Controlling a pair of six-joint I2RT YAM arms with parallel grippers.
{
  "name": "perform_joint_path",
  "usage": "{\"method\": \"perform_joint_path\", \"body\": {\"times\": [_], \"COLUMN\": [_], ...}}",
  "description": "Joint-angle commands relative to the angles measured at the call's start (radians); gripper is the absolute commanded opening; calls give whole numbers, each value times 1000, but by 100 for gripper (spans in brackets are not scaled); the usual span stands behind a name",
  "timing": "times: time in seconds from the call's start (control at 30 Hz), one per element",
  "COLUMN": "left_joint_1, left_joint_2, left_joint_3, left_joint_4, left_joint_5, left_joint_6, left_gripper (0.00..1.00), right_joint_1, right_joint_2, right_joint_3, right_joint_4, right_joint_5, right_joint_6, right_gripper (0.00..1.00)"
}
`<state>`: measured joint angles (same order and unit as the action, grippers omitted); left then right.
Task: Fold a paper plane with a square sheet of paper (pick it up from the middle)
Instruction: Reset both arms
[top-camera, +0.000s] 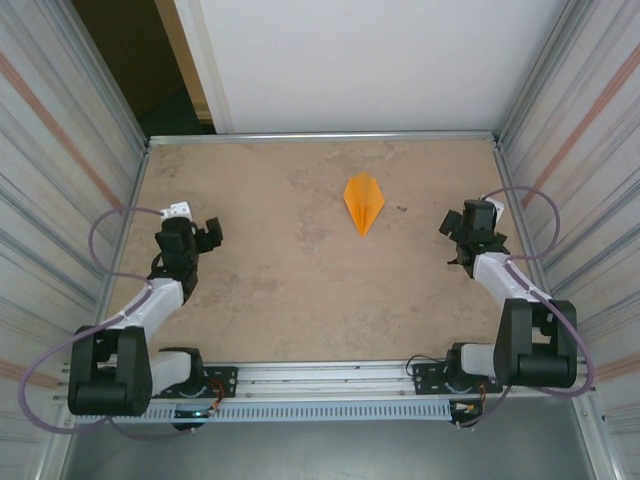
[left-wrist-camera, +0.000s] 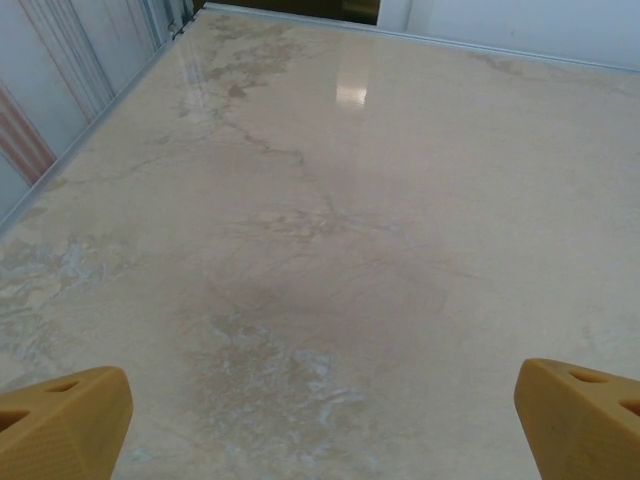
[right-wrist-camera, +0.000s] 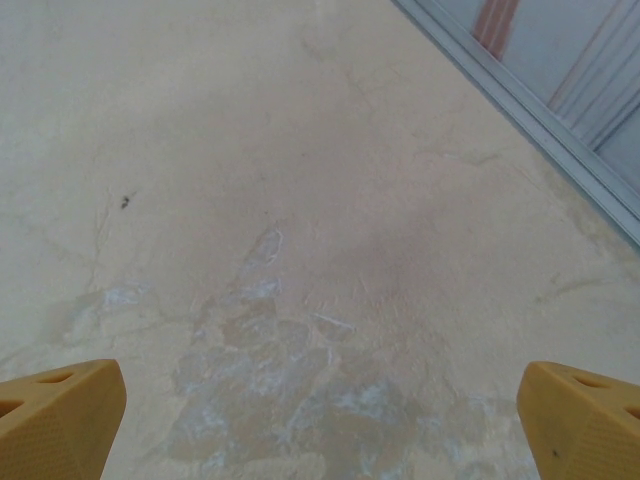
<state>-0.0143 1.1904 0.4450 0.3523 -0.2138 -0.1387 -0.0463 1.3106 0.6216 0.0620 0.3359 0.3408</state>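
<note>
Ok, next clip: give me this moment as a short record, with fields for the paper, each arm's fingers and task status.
paper plane: folded orange dart, flat on the table, tip pointing toward the arm bases
left gripper: fingers open, nothing between them, left of the plane and apart from it
right gripper: fingers open, nothing between them, right of the plane and apart from it
task status: plane looks folded, lying free
</note>
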Motion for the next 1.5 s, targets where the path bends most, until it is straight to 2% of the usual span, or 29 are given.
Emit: {"method": "perform_joint_path", "body": {"times": [0.0, 0.13, 0.27, 0.3, 0.4, 0.47, 0.6, 0.73, 0.8, 0.87, 1.47], "left_joint_1": [49, 77, 89, 89, 88, 85, 77, 64, 43, 4, -1], "left_joint_2": [44, 111, 207, 231, 265, 273, 326, 326, 321, 332, 326], "left_joint_3": [-65, -97, -86, -85, -75, -75, -87, -78, -39, -25, -24], "left_joint_4": [241, 364, 437, 454, 471, 479, 557, 538, 444, 435, 424], "left_joint_5": [122, 234, 354, 375, 422, 438, 422, 393, 335, 266, 265], "left_joint_6": [85, 112, 134, 142, 161, 170, 174, 179, 181, 208, 215], "left_gripper": [99, 99, 99, 99, 99, 99, 99, 99, 99, 99, 99], "right_joint_1": [0, 0, -2, 0, 0, 3, 17, 22, 21, 20, 18], "right_joint_2": [40, 80, 111, 111, 144, 188, 213, 230, 232, 233, 232], "right_joint_3": [-68, -119, -136, -133, -191, -200, -208, -220, -218, -216, -216], "right_joint_4": [247, 397, 477, 468, 619, 677, 713, 748, 746, 743, 743], "right_joint_5": [-10, -40, -134, -164, -243, -249, -256, -261, -261, -262, -265], "right_joint_6": [-96, -147, -188, -193, -207, -215, -233, -242, -243, -241, -239], "right_gripper": [99, 99, 99, 99, 99, 99, 99, 99, 99, 99, 99]}}
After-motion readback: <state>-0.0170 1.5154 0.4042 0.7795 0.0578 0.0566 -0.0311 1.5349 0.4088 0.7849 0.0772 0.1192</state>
